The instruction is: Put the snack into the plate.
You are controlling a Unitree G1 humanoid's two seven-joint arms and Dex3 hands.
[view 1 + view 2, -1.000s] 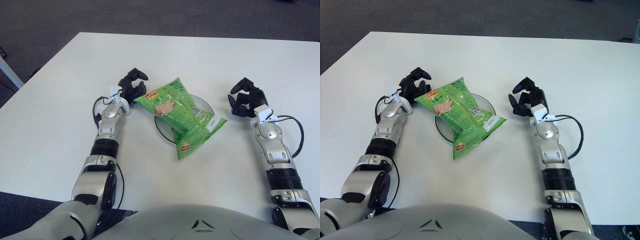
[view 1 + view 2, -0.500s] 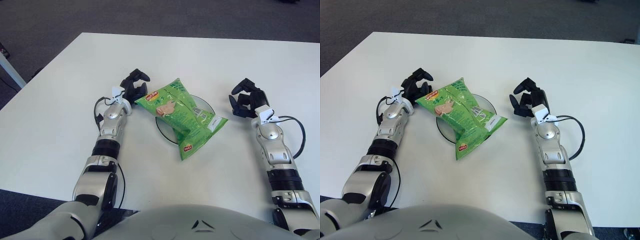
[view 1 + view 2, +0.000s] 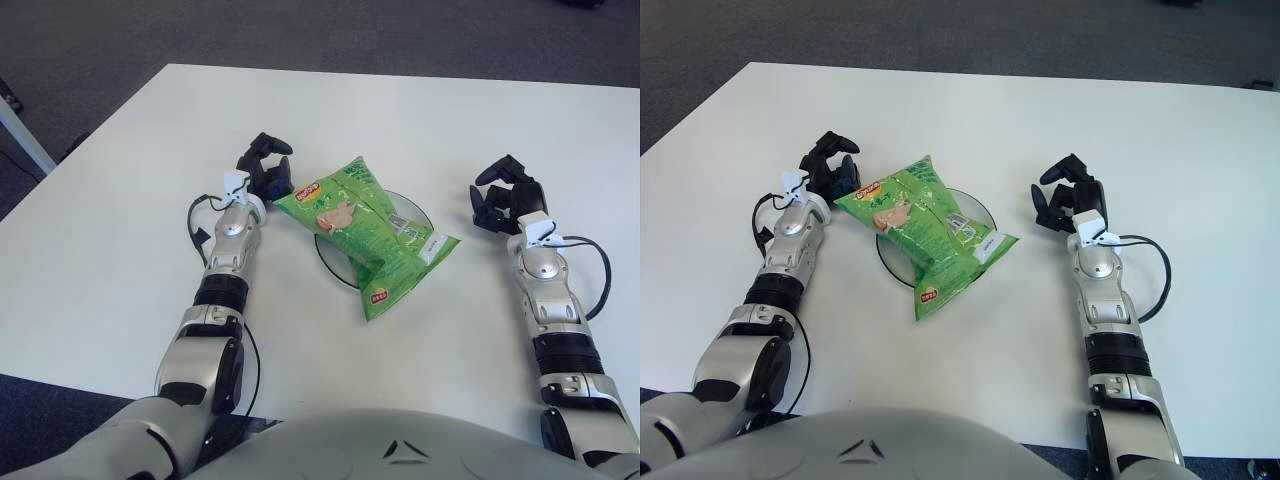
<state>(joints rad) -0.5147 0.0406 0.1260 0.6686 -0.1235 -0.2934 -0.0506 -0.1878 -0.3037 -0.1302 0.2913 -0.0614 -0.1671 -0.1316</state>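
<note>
A green snack bag [image 3: 365, 230] lies across a dark glass plate [image 3: 418, 213] in the middle of the white table, its lower end hanging over the plate's near rim. My left hand [image 3: 266, 170] is just left of the bag's upper corner, fingers loosely curved and holding nothing; a small gap shows between them and the bag. My right hand [image 3: 507, 192] is to the right of the plate, well apart from the bag, fingers relaxed and empty.
The white table [image 3: 130, 200] spreads wide on all sides, its far edge [image 3: 400, 72] at the top. A black cable [image 3: 598, 275] loops beside my right forearm. Dark carpet lies beyond the table.
My left hand has drawn slightly up and away from the bag's corner. The right hand has shifted a little to the right. The bag stays on the plate.
</note>
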